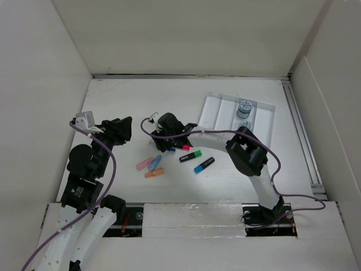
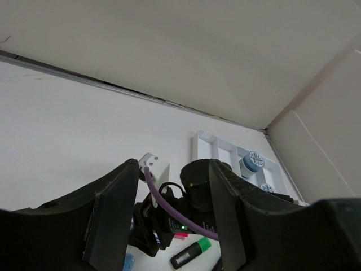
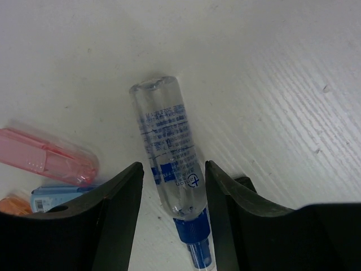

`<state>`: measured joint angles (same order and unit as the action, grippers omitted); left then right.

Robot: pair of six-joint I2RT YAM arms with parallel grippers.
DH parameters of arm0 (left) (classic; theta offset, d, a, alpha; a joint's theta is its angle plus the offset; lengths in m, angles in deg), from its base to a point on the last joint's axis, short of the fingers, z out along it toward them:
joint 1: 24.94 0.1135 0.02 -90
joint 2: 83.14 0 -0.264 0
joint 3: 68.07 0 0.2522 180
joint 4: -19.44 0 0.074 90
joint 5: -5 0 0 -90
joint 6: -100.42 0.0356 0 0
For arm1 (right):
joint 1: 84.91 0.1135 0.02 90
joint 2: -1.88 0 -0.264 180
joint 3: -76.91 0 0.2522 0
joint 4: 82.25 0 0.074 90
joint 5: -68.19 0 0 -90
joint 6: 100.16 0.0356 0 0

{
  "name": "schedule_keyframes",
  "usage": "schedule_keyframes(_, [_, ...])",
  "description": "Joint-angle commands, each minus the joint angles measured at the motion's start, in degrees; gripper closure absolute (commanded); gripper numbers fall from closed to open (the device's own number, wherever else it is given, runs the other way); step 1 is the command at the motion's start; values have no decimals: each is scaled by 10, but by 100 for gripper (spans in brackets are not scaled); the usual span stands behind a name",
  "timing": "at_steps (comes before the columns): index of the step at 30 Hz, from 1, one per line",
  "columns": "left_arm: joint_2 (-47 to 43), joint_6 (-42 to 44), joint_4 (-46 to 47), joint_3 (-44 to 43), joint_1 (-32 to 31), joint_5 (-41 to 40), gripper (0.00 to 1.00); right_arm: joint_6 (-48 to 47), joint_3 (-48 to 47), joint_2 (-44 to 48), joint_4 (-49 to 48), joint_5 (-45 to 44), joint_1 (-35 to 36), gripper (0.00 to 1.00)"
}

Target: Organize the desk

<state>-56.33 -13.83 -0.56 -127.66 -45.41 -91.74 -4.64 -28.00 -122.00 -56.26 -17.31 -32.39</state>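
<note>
The desk [image 3: 282, 84] is matt white; the clear plastic bottle [image 3: 166, 152] looks glossy.

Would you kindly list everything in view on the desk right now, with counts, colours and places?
desk: one, matte white, walled by off-white panels
tray: one, white, four compartments, far right of the desk
rolls: two, blue and white, in the tray, one behind the other
markers: three, dark with green, blue and pink caps, mid-desk
pastel sticks: three, pink, blue and orange, just left of the markers
bottle: one, clear with blue cap and print, lying flat between the right gripper's fingers
left gripper: one, black, open and empty, over the desk's left side
right gripper: one, black, open, straddling the bottle
</note>
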Motion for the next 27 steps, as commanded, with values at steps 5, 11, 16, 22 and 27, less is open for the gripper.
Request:
schedule_keyframes(5, [-6,7,22,-8,3,0,51,-7,-35,-8,12,-1,23,48])
schedule_keyframes(11, [-6,6,22,-9,3,3,51,-1,-51,-29,10,-14,29,60])
schedule_keyframes(16, [-8,5,23,-9,3,2,52,4,-56,-20,10,-40,29,79])
schedule_keyframes(22, [-16,3,23,-8,3,6,51,29,-27,56,-29,-53,15,79])
schedule_keyframes(27, [-29,-1,29,-5,3,18,51,72,28,192,-62,-80,-37,80])
